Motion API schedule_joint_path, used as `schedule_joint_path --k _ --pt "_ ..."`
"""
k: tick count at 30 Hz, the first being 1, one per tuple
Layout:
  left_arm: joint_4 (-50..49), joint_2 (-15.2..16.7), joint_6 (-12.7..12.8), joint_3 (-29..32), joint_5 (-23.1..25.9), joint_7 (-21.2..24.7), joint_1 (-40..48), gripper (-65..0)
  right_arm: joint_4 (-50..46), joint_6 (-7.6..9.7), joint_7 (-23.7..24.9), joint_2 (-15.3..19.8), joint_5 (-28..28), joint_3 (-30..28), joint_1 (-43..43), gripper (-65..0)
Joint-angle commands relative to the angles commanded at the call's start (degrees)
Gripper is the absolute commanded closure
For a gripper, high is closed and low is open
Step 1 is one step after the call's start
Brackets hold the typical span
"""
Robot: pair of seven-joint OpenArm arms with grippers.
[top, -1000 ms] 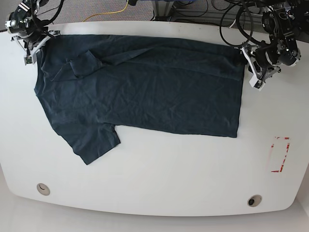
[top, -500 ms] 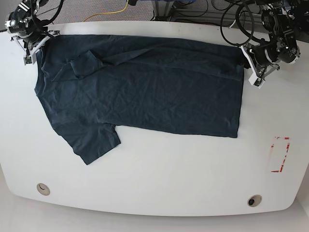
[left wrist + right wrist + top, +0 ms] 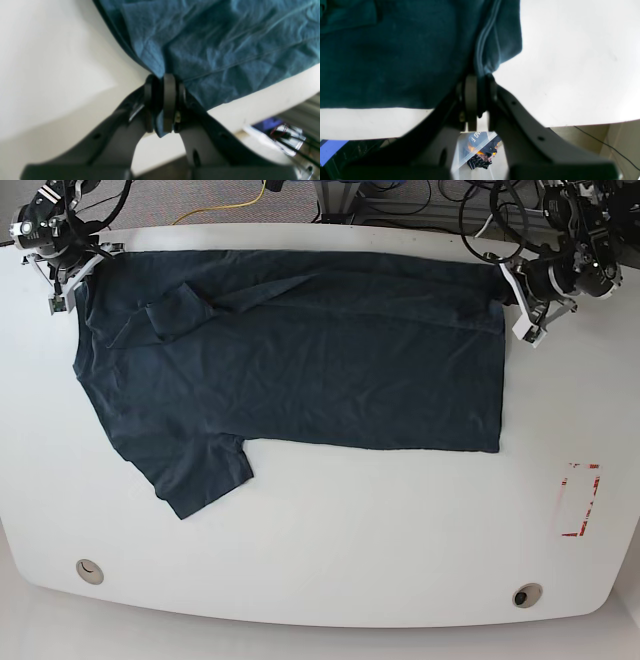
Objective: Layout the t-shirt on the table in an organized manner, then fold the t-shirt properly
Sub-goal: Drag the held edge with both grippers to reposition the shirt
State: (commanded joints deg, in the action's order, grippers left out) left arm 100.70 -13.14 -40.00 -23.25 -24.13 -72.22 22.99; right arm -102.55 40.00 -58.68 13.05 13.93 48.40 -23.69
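Change since earlier frame: left gripper (image 3: 527,308) sits higher, toward 12 o'clock, carrying its corner of the t-shirt (image 3: 300,360) with it; the hem edge at 3 o'clock now runs straighter; right gripper (image 3: 62,278) is unmoved.
Left gripper: jaws pressed together on the garment's corner, fabric pinched between the pads (image 3: 169,100) in the left wrist view.
Right gripper: jaws closed on a bunched fold of cloth at the shirt's 10 o'clock corner, as the right wrist view (image 3: 477,100) shows.
Table edges: the table (image 3: 400,530) has its far rim close behind the shirt's upper edge; both grippers work near that rim.
Open room: broad bare white surface from 4 to 8 o'clock, and a strip at 3 o'clock holding the red tape mark (image 3: 580,500); two grommet holes (image 3: 90,571) lie near the front rim.
T-shirt position: spread across the upper half of the table, one sleeve pointing to 7 o'clock.
T-shirt condition: dark navy, wrinkled, the second sleeve folded over onto the body near 10 o'clock.
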Motion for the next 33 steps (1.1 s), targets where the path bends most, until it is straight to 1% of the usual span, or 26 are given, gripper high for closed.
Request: schedule_joint_path --k 4,8,11,17,19,21,22,24,25,27,28,29,30,31,32,33 --pt "1.58 -0.97 0.0 -1.76 0.0 0.0 2.2 -2.2 0.0 0.0 -1.14 0.0 0.0 0.09 -0.26 -5.5" --pt "1.76 -1.14 0.0 -2.11 0.0 0.0 3.87 -2.2 0.0 0.0 -1.23 -0.09 0.0 0.09 -1.23 -5.5" --pt "1.76 -2.02 0.0 -3.16 0.35 0.09 5.19 -2.2 0.0 0.0 -1.23 -0.09 -0.18 0.09 -1.32 -5.5" --pt "1.76 -2.11 0.0 -4.22 0.44 0.18 5.36 -2.9 0.0 0.0 -1.23 -0.09 -0.09 0.09 -1.76 -5.7" --pt "1.76 -2.11 0.0 -4.22 0.44 0.09 5.36 -3.1 0.0 0.0 -1.23 -0.09 -0.18 0.0 -1.76 -7.0" --pt "1.76 -2.2 0.0 -4.22 0.44 0.0 5.27 -3.3 0.0 0.0 -1.23 -0.09 -0.53 -0.09 -1.67 -12.2" --pt "1.76 -2.2 0.0 -4.22 0.44 0.0 5.19 -4.6 0.0 0.0 -1.23 -0.09 -0.53 -0.09 -1.67 -16.6" --pt "1.76 -2.2 0.0 -4.22 0.44 0.0 5.19 -7.8 0.0 0.0 -1.23 -0.09 -0.62 0.09 -1.58 -23.5" --pt "1.76 -2.29 0.0 -4.22 0.35 0.0 5.19 -11.7 -0.09 0.0 -1.23 0.0 -0.62 0.09 -1.58 -31.2" --pt "1.76 -2.29 0.0 -4.31 0.35 0.0 5.19 -16.4 -0.44 0.0 -1.23 0.18 -0.62 0.18 -1.58 -40.3" --pt "1.76 -2.37 0.0 -4.31 0.35 0.0 5.19 -20.1 -1.05 0.0 -1.23 0.26 -0.62 0.53 -1.58 -46.8" --pt "1.76 -2.37 0.0 -4.31 0.35 0.0 5.19 -21.5 -1.32 0.0 -1.23 0.26 -0.62 0.79 -1.58 -49.0" --pt "1.85 -2.64 0.0 -4.4 0.35 0.0 5.19 -24.6 -2.29 0.0 -1.23 0.09 -0.62 1.67 -1.58 -54.5" --pt "1.85 -2.99 0.0 -4.4 0.18 0.0 5.19 -26.1 -3.08 0.0 -1.23 0.0 -0.62 2.2 -1.58 -58.7" --pt "1.85 -3.25 0.0 -4.4 0.09 0.0 5.19 -27.5 -4.13 0.0 -1.23 0.0 -0.62 2.46 -1.58 -62.6" --pt "1.85 -3.25 0.0 -4.4 0.0 0.0 5.19 -28.7 -5.1 0.0 -1.23 0.0 -0.62 2.55 -1.58 -65.0"
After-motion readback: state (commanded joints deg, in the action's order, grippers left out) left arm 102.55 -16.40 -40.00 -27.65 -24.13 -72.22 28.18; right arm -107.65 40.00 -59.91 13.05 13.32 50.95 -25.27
